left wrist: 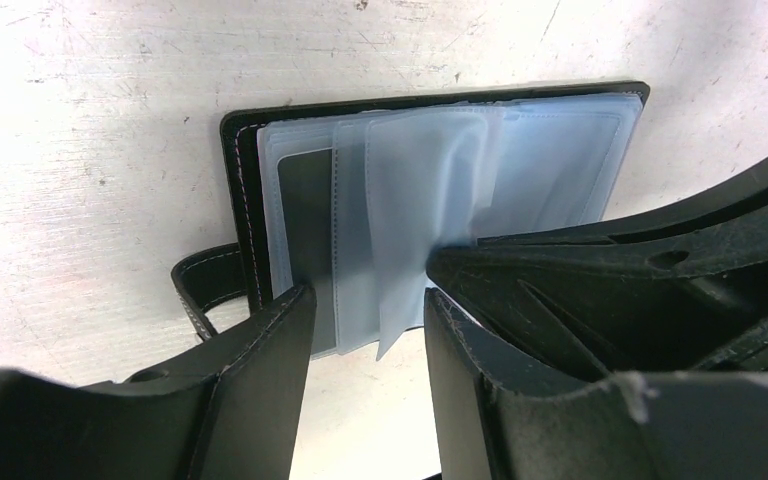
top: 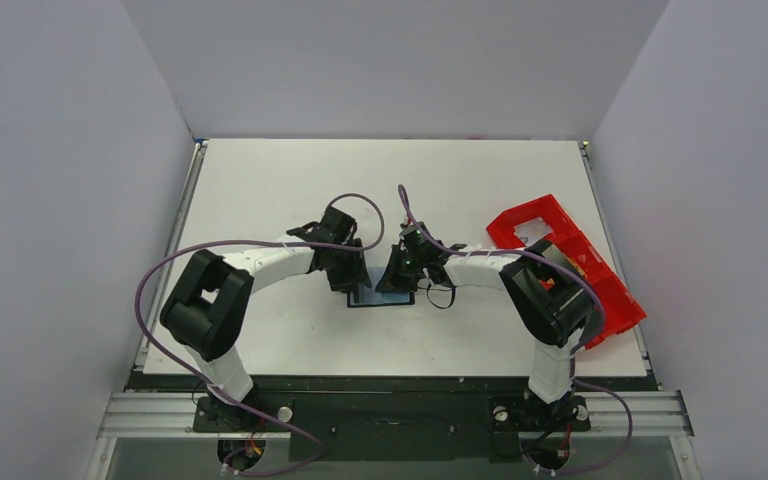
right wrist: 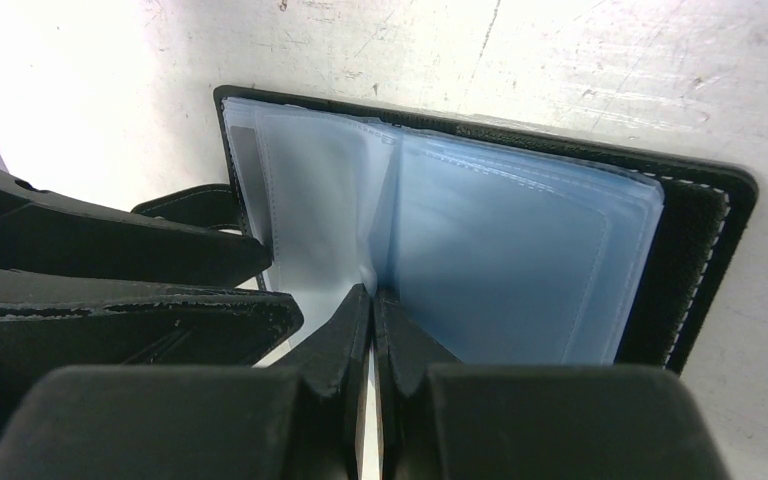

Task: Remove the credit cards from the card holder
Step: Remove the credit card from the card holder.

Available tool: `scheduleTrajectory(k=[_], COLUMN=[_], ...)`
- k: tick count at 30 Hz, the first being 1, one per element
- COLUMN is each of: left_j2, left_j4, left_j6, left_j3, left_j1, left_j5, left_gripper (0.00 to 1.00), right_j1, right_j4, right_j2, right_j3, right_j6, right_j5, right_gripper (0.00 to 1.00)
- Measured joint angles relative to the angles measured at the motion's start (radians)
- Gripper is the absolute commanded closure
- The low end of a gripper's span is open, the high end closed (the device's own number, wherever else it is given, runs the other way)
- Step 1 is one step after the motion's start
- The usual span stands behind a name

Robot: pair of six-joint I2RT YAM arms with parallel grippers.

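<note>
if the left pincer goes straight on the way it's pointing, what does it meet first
Most likely the clear sleeves of the open card holder; one leaf lies inside the left pincer, though depth is unclear.

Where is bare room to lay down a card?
Free: the far half of the table, beyond the card holder; the near strip between holder and front edge. Crowded: around the holder, where both jaws meet, and by the red tray.
</note>
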Motion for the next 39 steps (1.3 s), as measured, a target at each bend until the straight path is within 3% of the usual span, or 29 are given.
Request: scheduleTrajectory(k=[13, 19, 21, 24, 28, 37, 39], left_j2=[0.038, 0.055, 0.061, 0.063, 0.061, 0.06, 0.058], left_j4=[0.072, 0.086, 0.086, 0.085, 0.082, 0.082, 0.082], left_j6=[0.002, -0.011, -0.014, -0.016, -0.017, -0.016, -0.014], left_j3=[0.004, 0.005, 0.005, 0.005, 0.005, 0.005, 0.005], left_j1=[-0.001, -0.001, -0.001, -0.001, 0.005, 0.004, 0.003], left_j5=[0.084, 0.094, 0.09, 0.087, 0.077, 0.076, 0.076], left_gripper=[0.67, 0.95, 1.0, 1.0, 1.0, 1.0, 0.96], right_j1=[-0.006, -0.006, -0.006, -0.006, -0.005, -0.027, -0.034], right_j4=[0.005, 0.005, 0.005, 0.003, -0.01, -0.16, -0.194], right_j2=[0.003, 0.003, 0.002, -0.003, -0.025, -0.122, -0.153], right_j3=[0.0, -0.001, -0.001, 0.0, 0.001, 0.0, -0.001], right_j6=[0.003, 0.003, 0.003, 0.005, 0.001, -0.027, -0.034], right_j5=[-0.016, -0.016, -0.016, -0.014, 0.008, 0.111, 0.136], right_gripper=[1.0, 1.0, 0.92, 0.78, 0.68, 0.62, 0.62])
